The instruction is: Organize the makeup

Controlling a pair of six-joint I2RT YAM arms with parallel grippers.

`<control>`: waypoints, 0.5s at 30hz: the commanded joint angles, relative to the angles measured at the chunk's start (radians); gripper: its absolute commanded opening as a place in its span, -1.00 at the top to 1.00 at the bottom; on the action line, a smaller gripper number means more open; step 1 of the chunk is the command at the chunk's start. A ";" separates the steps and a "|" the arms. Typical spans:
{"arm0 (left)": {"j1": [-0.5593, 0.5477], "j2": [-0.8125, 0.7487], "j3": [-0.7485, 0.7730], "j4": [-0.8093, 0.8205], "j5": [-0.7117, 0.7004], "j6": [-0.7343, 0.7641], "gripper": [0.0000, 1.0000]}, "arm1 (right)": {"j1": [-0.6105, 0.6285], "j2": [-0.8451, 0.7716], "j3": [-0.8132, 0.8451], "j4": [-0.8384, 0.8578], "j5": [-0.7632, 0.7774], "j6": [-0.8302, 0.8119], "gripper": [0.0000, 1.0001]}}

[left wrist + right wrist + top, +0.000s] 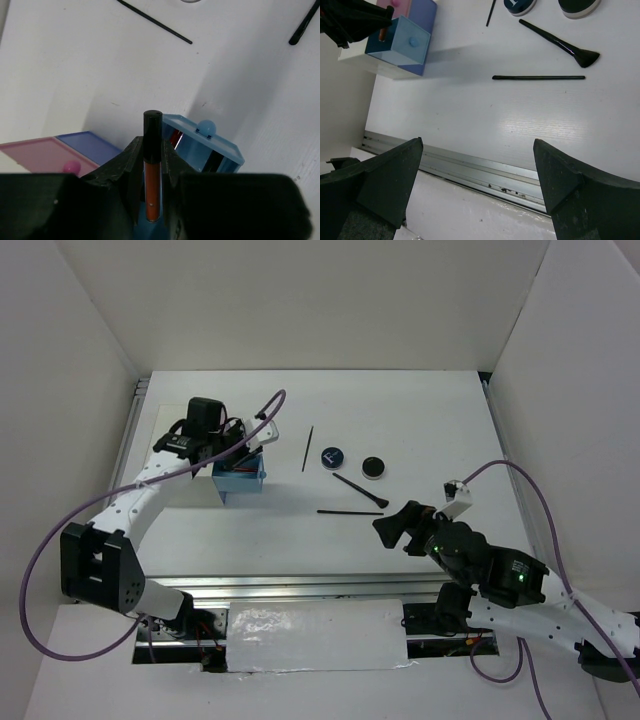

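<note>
On the left, the left fingers (131, 162) were clamped on a red-and-black pencil (152, 125). Its long axis ran across them, with the black cap up and the red end down, over the open blue drawer (220, 147). Letting it go looked like the coming move. Further right on the table (430, 420) lay a black pencil (350, 511) and a brush (360, 490). Both were nearer the right fingers (385, 175), which stood wide open and empty, close to the brush's head.
</note>
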 commanded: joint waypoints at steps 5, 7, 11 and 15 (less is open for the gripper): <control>0.010 -0.091 -0.047 0.140 -0.040 -0.061 0.43 | 0.000 0.017 -0.011 0.071 0.012 -0.018 -1.00; 0.011 -0.094 -0.038 0.147 -0.052 -0.076 0.33 | 0.001 0.024 -0.006 0.065 0.016 -0.017 -1.00; 0.013 -0.099 -0.016 0.123 -0.063 -0.078 0.21 | 0.001 0.024 -0.001 0.062 0.018 -0.015 -0.99; 0.013 -0.117 -0.018 0.123 -0.074 -0.081 0.16 | 0.000 0.024 0.002 0.065 0.019 -0.017 -0.99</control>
